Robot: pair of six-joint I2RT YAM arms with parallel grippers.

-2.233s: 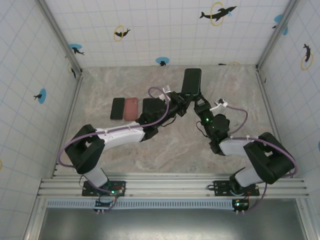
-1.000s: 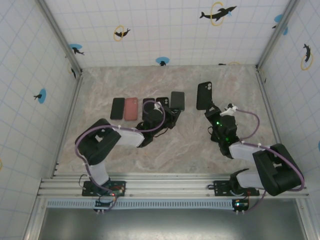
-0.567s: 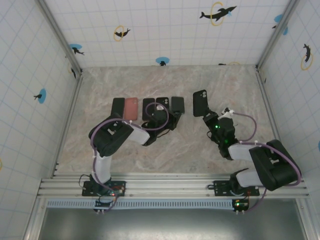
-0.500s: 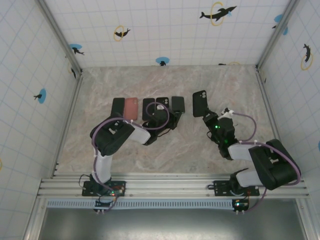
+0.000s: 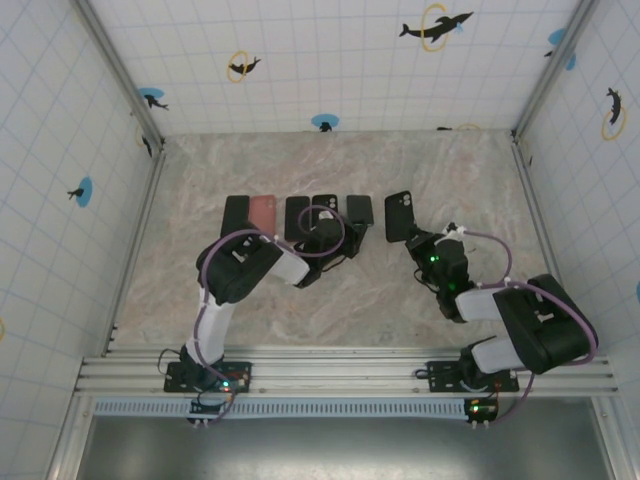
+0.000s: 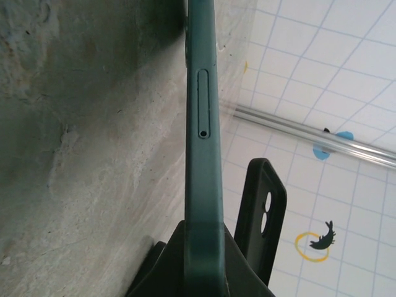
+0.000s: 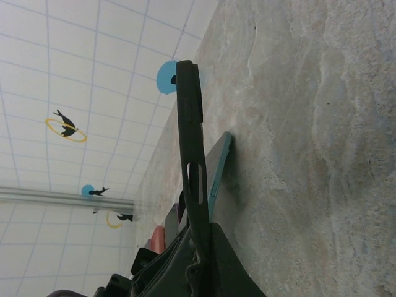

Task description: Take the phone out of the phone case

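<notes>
Where the table (image 5: 200,290) shows left of centre in the top view, a pink slab (image 5: 262,212) lies flat in a row with black slabs (image 5: 236,213). At the right end of that row, the left gripper (image 5: 350,229) is clamped on the phone (image 5: 358,209), dark green and bare; the left wrist view shows its edge pinched between the fingers (image 6: 164,272). Further right, apart from the phone, the right gripper (image 5: 412,238) is closed on the empty black case (image 5: 398,215), seen edge-on in the right wrist view.
</notes>
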